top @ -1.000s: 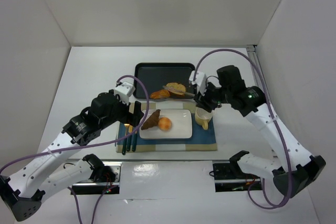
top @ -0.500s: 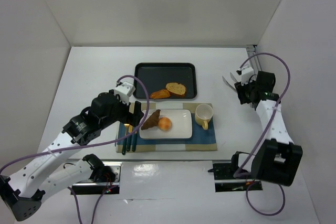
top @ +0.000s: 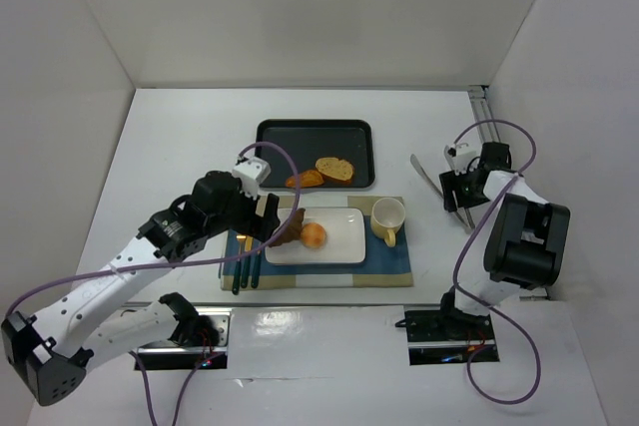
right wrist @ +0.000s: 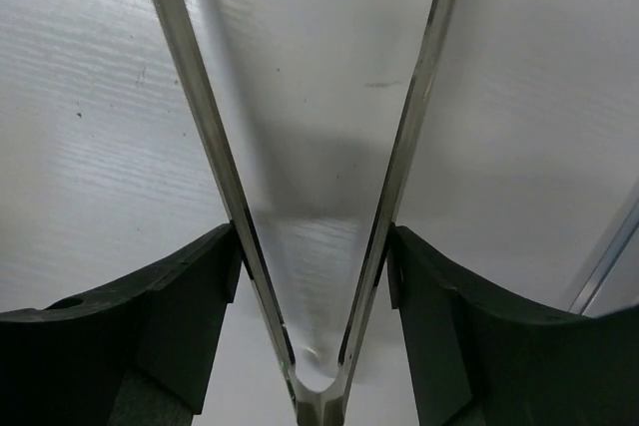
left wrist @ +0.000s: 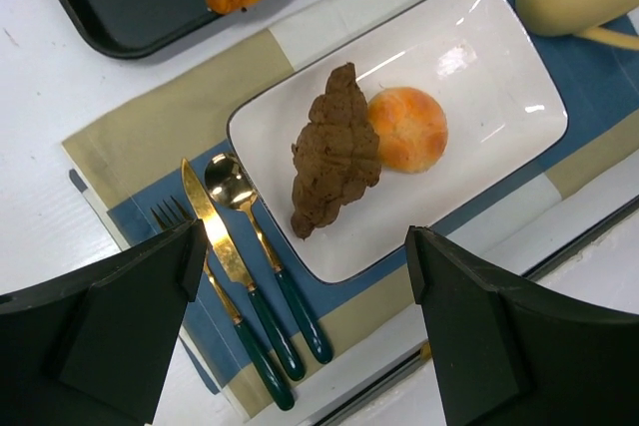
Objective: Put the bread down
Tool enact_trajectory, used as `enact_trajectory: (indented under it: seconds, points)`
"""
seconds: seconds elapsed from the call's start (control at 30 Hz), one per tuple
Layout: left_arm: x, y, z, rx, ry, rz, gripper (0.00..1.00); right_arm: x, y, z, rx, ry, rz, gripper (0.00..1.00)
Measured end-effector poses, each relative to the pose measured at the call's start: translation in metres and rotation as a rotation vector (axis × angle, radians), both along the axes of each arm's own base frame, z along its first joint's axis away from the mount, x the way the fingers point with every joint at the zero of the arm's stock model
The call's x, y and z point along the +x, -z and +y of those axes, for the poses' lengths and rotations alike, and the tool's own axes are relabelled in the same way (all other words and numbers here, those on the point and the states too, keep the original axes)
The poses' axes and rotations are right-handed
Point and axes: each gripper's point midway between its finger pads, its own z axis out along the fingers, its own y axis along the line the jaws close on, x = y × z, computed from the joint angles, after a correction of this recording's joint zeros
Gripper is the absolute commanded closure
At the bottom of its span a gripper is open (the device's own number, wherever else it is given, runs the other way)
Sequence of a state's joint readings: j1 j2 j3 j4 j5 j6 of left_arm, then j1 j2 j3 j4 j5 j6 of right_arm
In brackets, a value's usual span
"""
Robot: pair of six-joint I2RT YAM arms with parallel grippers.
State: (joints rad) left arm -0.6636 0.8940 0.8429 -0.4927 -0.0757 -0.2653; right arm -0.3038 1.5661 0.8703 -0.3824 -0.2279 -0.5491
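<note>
A white plate (left wrist: pixel 489 77) holds a dark brown croissant (left wrist: pixel 334 152) and an orange bun (left wrist: pixel 406 128); they also show in the top view, croissant (top: pixel 290 228) and bun (top: pixel 314 235). Two bread pieces (top: pixel 334 168) lie on the black tray (top: pixel 290 142). My left gripper (left wrist: pixel 305 331) is open and empty, hovering over the plate's near left edge. My right gripper (right wrist: pixel 315 316) is opening around metal tongs (right wrist: pixel 200 117), low over the bare table at the right (top: pixel 461 187). The tongs' arms are spread and hold nothing.
A cream mug (top: pixel 387 217) stands right of the plate on a blue and tan placemat (top: pixel 389 268). A gold knife (left wrist: pixel 225 246), a spoon and a fork with green handles lie left of the plate. A metal rail (top: pixel 479 112) runs along the table's right side.
My right arm has swung from above the tray and mug to the table's right side with the tongs, then folded lower. My left gripper has barely moved.
</note>
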Motion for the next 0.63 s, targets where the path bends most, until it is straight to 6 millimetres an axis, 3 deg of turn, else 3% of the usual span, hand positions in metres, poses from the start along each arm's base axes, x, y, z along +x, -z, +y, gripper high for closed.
enact_trajectory:
  seconds: [0.2, 0.23, 0.3, 0.5, 0.63]
  points:
    - [0.0, 0.014, -0.006, 0.021, 0.021, 0.052, 0.0, -0.011, -0.001, -0.011, 0.038, 0.023, 0.011, 0.18]
    - [0.0, 0.015, -0.006, 0.021, 0.023, 0.055, 0.0, -0.012, -0.004, -0.014, 0.04, 0.028, 0.002, 0.0]
    - [0.0, 0.016, -0.007, 0.023, 0.024, 0.059, 0.0, -0.016, -0.016, -0.019, 0.041, 0.033, -0.027, 0.0]
    - [0.001, 0.024, -0.008, 0.042, 0.024, 0.084, 0.0, -0.027, -0.081, -0.023, 0.014, 0.012, -0.188, 0.0]
    - [0.003, 0.033, -0.011, 0.054, 0.033, 0.111, 0.01, -0.028, -0.133, -0.006, 0.018, -0.044, -0.338, 0.0]
